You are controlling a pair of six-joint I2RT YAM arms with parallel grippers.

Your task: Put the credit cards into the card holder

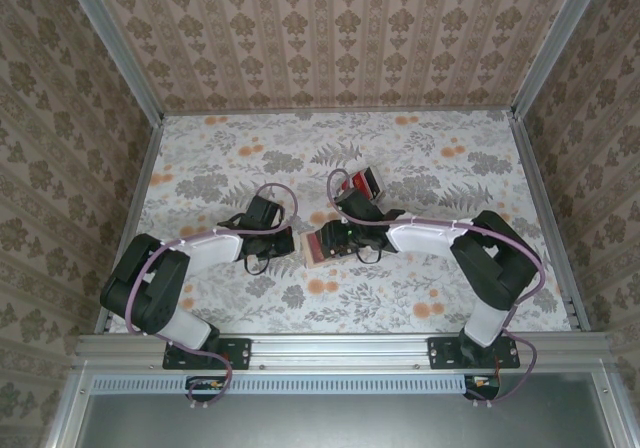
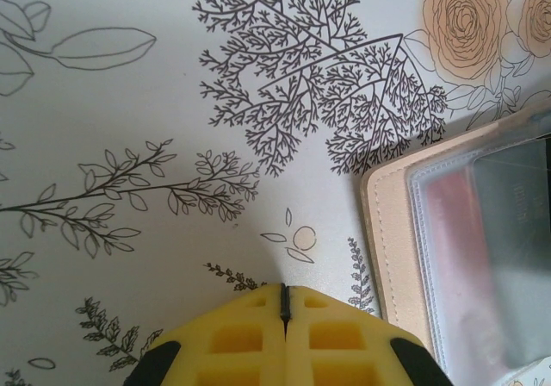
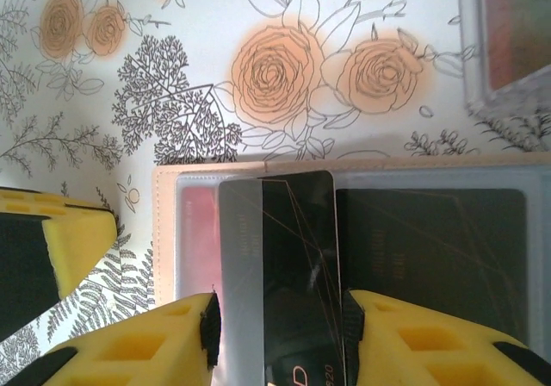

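Dark card (image 3: pixel 275 257) is sitting low centre in the right wrist view. Its upper end is lying over the open card holder (image 3: pixel 165 231) near the fold, and its lower end is running out of the bottom of the frame.

The card's long axis is running up-down in that frame, square to the holder, which is lying opened out left-right. I can't tell whether its top edge is under the clear sleeve or just resting on it.

Right gripper (image 3: pixel 280 330) is flanking the card's two long edges, jaws set about a card-width apart. A sliver of gap is showing on the right side. I can't tell if it's pinching or letting go.

**Progress, my read: roughly midway.**
- A second dark card (image 3: pixel 430 257) is already sitting in the right pocket.
- A red card (image 3: pixel 196 231) is showing behind the left sleeve.
- Red and black cards (image 1: pixel 366 181) are waiting in a clear box on the table (image 1: pixel 450 168), just above the holder in the top view.
- So this card needs seating, then that pile.

Left gripper (image 2: pixel 285 304) is closed on nothing at bottom centre of its own view. It's parked just left of the holder's tan edge and not touching it.

In the top view the holder is lying mid-frame between the two wrists.
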